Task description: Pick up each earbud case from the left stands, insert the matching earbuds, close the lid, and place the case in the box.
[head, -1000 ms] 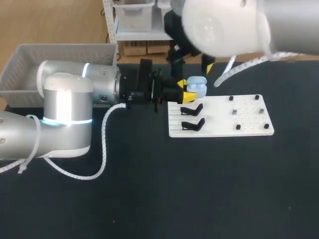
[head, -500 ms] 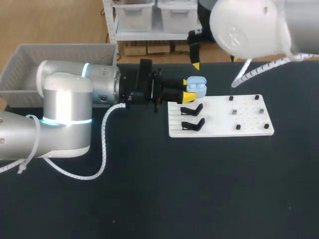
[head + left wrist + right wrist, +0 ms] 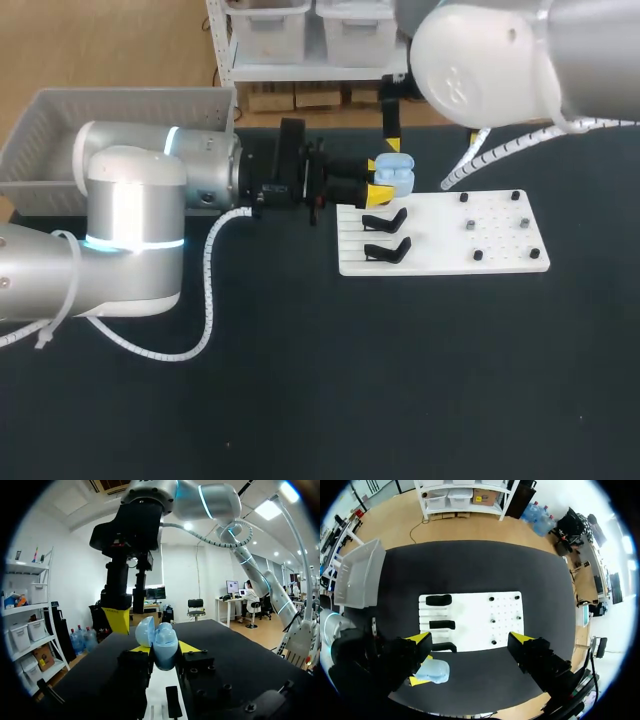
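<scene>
A light blue earbud case [image 3: 394,173] is in the air with its lid swung open, clamped from two sides between the yellow tips of the left fingers [image 3: 381,180]. It sits just off the 11 o'clock corner of a white board [image 3: 440,225] that lies flat on the black desk [image 3: 400,380]. In the left wrist view the case [image 3: 161,644] stands upright between the two tips, lid tilted back.

Three black stands [image 3: 385,220] sit one behind the other on the board's 9 o'clock side. Small dark pegs [image 3: 470,226] dot its 3 o'clock half.

The right fingers [image 3: 470,639] hang above the desk at the case's 12 o'clock, spread wide apart and holding nothing. From its wrist view the case [image 3: 433,671] lies below, beside one fingertip.

The left arm [image 3: 130,220] stretches in from 9 o'clock. A grey basket [image 3: 60,115] stands at the desk's 10 o'clock corner.
</scene>
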You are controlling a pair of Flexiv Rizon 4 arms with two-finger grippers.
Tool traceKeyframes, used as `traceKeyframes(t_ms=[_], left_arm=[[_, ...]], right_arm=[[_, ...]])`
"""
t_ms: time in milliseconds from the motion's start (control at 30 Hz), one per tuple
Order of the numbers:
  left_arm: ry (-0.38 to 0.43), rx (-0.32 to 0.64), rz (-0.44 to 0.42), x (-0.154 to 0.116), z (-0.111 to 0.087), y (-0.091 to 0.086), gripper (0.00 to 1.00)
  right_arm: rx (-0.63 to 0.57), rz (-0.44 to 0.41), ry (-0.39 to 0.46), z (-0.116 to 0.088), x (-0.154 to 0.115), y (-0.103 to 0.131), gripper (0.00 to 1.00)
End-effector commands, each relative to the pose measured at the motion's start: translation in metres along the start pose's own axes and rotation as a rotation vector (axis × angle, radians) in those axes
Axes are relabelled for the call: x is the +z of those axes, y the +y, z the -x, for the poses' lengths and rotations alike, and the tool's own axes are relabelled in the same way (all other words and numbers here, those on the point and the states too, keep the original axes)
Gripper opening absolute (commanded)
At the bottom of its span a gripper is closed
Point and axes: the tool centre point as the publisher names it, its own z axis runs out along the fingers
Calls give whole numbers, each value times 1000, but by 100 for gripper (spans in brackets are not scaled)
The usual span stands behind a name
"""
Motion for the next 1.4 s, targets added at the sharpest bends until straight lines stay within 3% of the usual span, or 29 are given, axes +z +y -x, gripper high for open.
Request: traceKeyframes(t_ms=[33,300,567,633,733,867,967,1133,1167,1233,1400], left_arm=[[1,0,2,0,0,0,0],[1,0,2,0,0,0,0],[5,-31,30,-4,3,0,0],[5,-84,85,-17,14,2,0],[-47,-84,157,-41,43,0,0],[-58,-31,240,-72,80,-4,0],[-30,2,306,-99,96,-1,0],[100,-14,491,-162,87,19,0],[139,-28,536,-175,81,25,0],[145,-80,623,-202,69,41,0],[248,-128,769,-254,45,74,0]], right_arm=[[-14,6,-8,-16,-7,-4,100],[-31,12,-12,-30,-8,-7,100],[90,58,-248,-31,-49,-36,100],[78,66,-292,-36,-61,-43,100],[57,91,-322,-48,-74,-52,100],[60,101,-329,-51,-76,-54,100],[60,101,-329,-51,-76,-54,100],[60,101,-329,-51,-76,-54,100],[60,101,-329,-51,-76,-54,100],[60,101,-329,-51,-76,-54,100],[60,101,-329,-51,-76,-54,100]])
